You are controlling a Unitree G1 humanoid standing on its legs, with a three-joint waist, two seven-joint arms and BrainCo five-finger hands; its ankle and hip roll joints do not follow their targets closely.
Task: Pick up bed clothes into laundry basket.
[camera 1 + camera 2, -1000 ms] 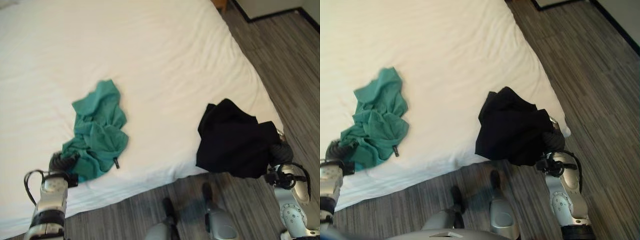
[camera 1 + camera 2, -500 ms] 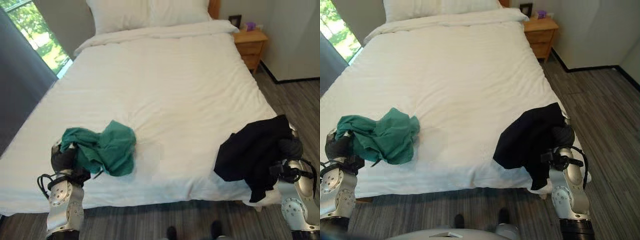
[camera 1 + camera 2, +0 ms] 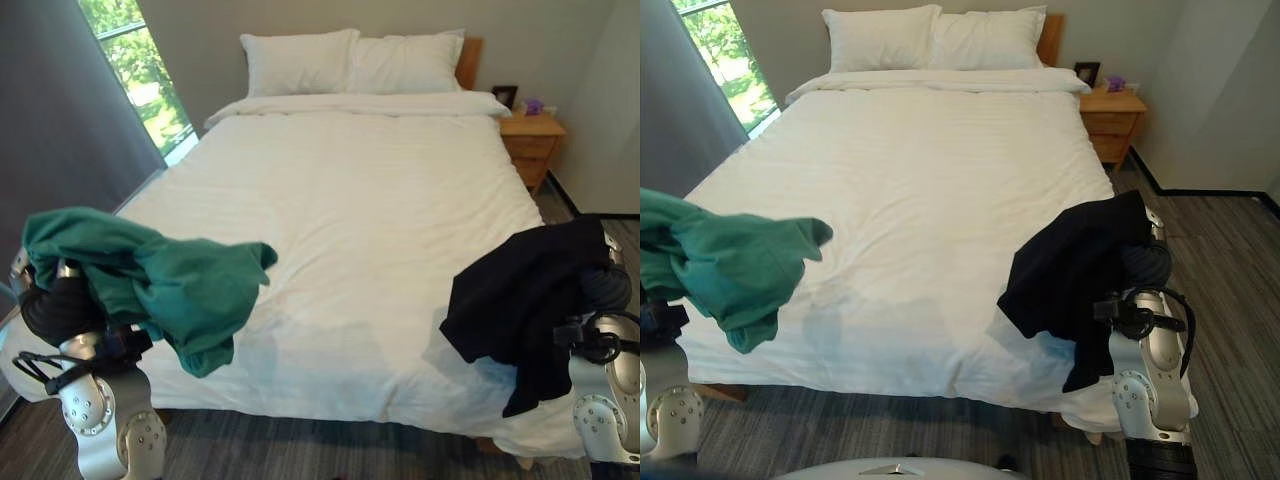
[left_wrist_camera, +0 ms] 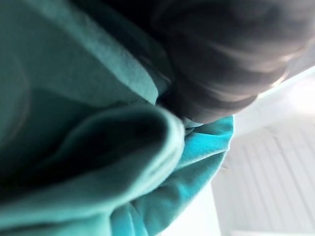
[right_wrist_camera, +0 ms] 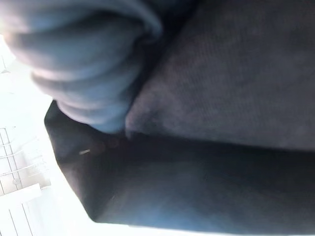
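Left eye view: two garments up off the bed [image 3: 350, 200], one per hand.
Left hand [image 3: 60, 305] carries the green cloth [image 3: 170, 285] and right hand [image 3: 605, 285] the black cloth [image 3: 525, 295], but both sets of fingers are buried in fabric, so can't tell the grip. Two pillows [image 3: 350, 62], one nightstand [image 3: 530, 140] beside the headboard.

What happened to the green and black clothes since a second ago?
Both got lifted off the bed. The green garment lay crumpled on the sheet; now it hangs in the air from the left hand. The black garment lay at the bed's edge; now it dangles from the right hand. The camera tilted up too. Each garment stayed with its hand, and the bed stayed put.
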